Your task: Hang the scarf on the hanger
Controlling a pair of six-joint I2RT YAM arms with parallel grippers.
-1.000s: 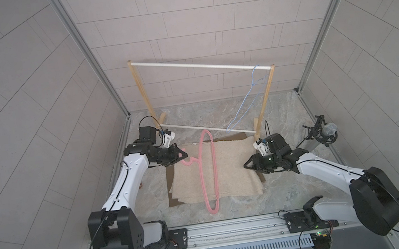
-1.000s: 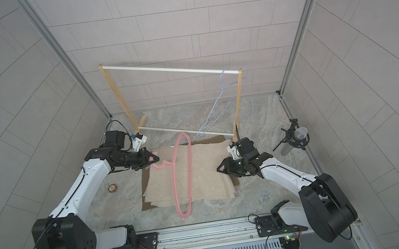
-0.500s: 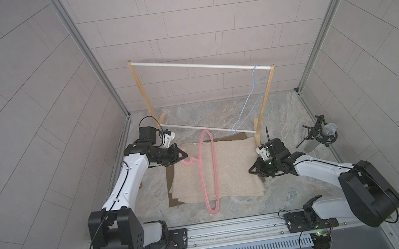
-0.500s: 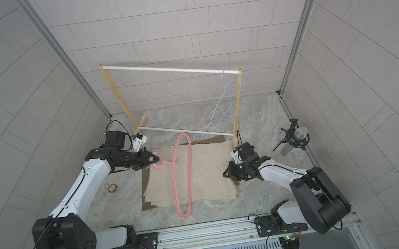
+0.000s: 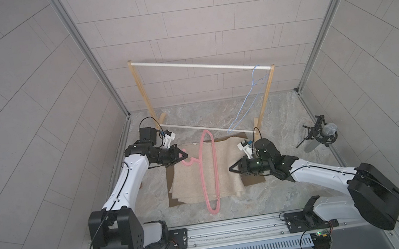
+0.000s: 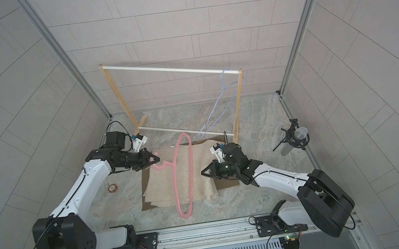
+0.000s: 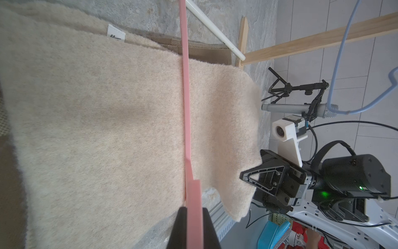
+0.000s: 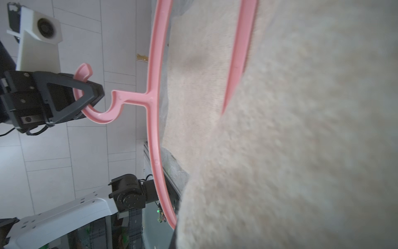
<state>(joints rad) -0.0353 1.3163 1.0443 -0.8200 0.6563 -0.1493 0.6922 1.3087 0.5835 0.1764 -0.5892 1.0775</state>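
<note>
Cream woolly scarf point(image 5: 185, 182) lies spread at the centre of the marbled bench point(image 5: 284, 119), on a brown sheet point(image 5: 253, 181) that shows past its 9 and 3 o'clock edges. A white label point(image 5: 194, 144) sits at its 12 o'clock edge. The scarf's 3 o'clock edge is raised off the bench where the right hand point(image 5: 233, 170) meets it, jaws together and pinching the cloth. A pink plastic hanger point(image 5: 201, 172) stands over the scarf, tilted on edge, so both top views show it as a narrow loop running from 12 to 6 o'clock. Its 6 o'clock end reaches past the scarf's near edge; whether that end touches the bench cannot be told. Its hook points to 9 o'clock and is clamped in the left hand point(image 5: 184, 156). The two hands face each other across the scarf, well apart. At 12 o'clock stands a wooden rack point(image 5: 198, 65) with a white top rail. A pale blue wire hanger point(image 7: 332, 84) hangs from the rail's 3 o'clock end. A microphone point(image 5: 325, 132) on a small black stand sits near the 3 o'clock wall. A small round orange-and-white item point(image 6: 112, 188) lies on the bench at 9 o'clock, below the left arm.
</note>
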